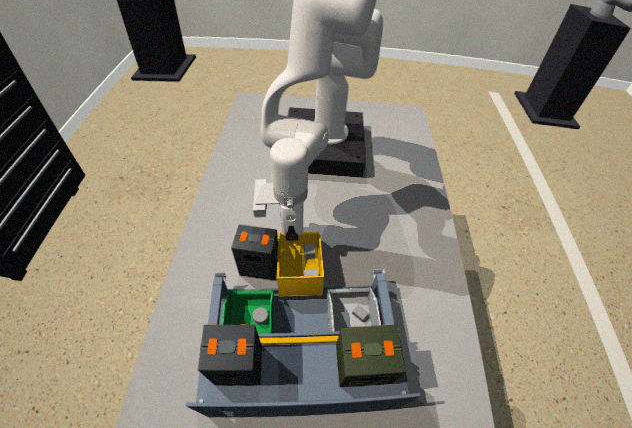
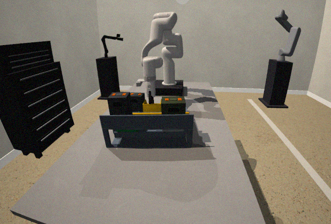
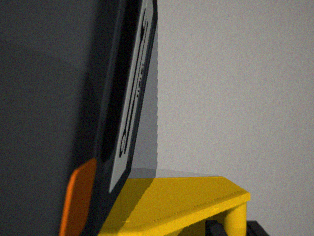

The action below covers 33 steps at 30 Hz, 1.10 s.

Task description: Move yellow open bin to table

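The yellow open bin (image 1: pixel 300 265) is upright at the shelf's (image 1: pixel 301 345) edge nearest the arm, with grey parts (image 1: pixel 309 260) inside. My gripper (image 1: pixel 291 233) comes down from above and is shut on the bin's wall on the arm's side. A black closed bin (image 1: pixel 254 251) with orange latches sits close against the yellow bin's left side, slightly turned. In the wrist view the yellow rim (image 3: pixel 170 205) fills the bottom and the black bin's lid (image 3: pixel 125 100) fills the left. In the exterior view the yellow bin (image 2: pixel 151 107) shows between the black and olive bins.
The shelf holds a green open bin (image 1: pixel 247 308), a white open bin (image 1: pixel 353 307), a black closed bin (image 1: pixel 229 354) and an olive closed bin (image 1: pixel 371 354). The arm's base (image 1: pixel 336 147) stands at the table's far end. A small grey block lies left of the arm.
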Motion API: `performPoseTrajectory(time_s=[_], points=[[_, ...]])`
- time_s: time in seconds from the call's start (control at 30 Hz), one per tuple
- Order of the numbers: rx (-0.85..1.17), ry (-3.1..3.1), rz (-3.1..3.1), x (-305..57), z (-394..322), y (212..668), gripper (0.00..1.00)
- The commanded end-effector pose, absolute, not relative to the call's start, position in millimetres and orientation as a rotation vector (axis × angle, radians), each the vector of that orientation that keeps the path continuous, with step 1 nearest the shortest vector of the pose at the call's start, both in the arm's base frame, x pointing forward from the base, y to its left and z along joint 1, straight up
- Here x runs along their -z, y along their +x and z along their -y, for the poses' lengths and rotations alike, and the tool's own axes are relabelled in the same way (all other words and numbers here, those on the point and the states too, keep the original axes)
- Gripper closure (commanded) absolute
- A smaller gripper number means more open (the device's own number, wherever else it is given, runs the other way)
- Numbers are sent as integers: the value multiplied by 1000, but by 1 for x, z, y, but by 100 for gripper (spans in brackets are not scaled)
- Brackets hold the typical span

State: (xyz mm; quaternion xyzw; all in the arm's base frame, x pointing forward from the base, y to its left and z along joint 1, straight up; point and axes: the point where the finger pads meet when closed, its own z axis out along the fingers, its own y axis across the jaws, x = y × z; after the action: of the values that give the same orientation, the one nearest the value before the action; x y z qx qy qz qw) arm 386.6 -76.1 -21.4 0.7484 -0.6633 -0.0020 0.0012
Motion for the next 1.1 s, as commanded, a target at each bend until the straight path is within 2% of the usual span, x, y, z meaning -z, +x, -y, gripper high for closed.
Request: performPoseTrajectory(time_s=[0.0, 0.4, 0.43, 1.07], points=[[-3, 2347, 2080, 20, 76, 388, 100], [-3, 2347, 2080, 20, 76, 388, 100], [1, 2351, 2083, 20, 76, 388, 0], [1, 2351, 2083, 20, 76, 388, 0]])
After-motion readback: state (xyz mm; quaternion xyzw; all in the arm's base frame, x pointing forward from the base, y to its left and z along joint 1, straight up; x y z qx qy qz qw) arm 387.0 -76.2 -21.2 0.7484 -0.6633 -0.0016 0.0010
